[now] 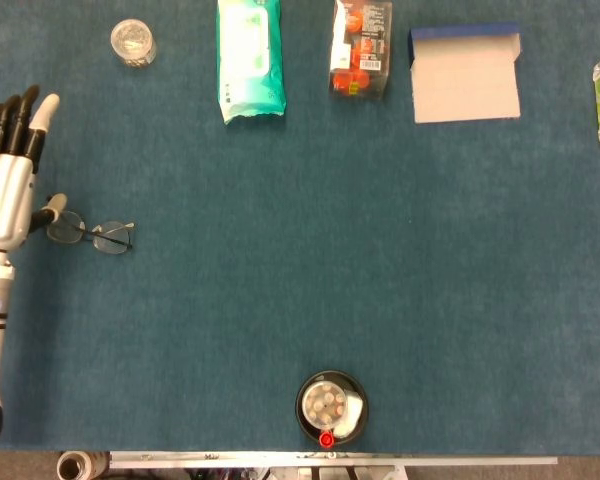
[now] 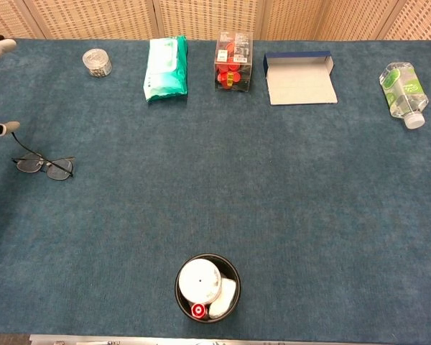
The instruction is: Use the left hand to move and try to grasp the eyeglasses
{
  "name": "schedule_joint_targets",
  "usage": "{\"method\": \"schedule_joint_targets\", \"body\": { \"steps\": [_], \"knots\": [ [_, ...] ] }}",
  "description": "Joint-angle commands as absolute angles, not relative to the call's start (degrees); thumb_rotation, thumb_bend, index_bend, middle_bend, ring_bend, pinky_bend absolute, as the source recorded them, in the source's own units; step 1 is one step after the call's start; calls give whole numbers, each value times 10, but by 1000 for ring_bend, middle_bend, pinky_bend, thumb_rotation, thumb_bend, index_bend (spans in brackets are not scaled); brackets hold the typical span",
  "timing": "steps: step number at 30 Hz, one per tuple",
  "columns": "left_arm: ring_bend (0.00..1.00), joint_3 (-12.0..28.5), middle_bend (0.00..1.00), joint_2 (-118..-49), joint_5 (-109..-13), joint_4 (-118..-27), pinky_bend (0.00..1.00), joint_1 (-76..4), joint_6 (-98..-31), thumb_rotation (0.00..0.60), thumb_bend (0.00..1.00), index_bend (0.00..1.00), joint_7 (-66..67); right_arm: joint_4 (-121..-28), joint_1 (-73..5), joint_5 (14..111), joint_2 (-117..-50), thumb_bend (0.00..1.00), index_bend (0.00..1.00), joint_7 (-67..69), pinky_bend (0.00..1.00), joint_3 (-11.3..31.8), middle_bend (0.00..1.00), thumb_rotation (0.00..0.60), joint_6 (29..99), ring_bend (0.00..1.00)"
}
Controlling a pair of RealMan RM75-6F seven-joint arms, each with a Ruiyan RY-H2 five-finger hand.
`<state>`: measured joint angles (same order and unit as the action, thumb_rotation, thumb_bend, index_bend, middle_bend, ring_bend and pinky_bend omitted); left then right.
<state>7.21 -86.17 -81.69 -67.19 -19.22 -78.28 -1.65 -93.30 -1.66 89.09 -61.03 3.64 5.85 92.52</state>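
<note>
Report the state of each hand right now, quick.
Left hand: open, fingers extended, holding nothing; the eyeglasses lie on the table beside it.
Right hand: not in view.

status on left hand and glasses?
Left hand open, fingers extended, left of the eyeglasses. Eyeglasses flat on table, not held. Nothing between them. Right hand not in view.

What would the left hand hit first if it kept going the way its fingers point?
Probably nothing. The left hand points toward the table's far edge, near the left side. The small jar sits off to the right of that line, and the glasses lie beside the hand, not ahead.
</note>
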Motion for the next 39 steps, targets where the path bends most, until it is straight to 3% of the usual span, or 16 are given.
{"method": "schedule_joint_targets", "body": {
  "steps": [1,39],
  "knots": [
    [0,69,0,-871,-816,-656,66,-191,-778,600,144,0,-30,-933,-17,891,-611,655,440,35,550,59,436,600,926,413],
    [0,47,0,-969,-816,-496,66,-204,-715,600,144,0,-93,-936,-14,893,-608,655,440,37,550,59,436,600,933,413]
  ]
}}
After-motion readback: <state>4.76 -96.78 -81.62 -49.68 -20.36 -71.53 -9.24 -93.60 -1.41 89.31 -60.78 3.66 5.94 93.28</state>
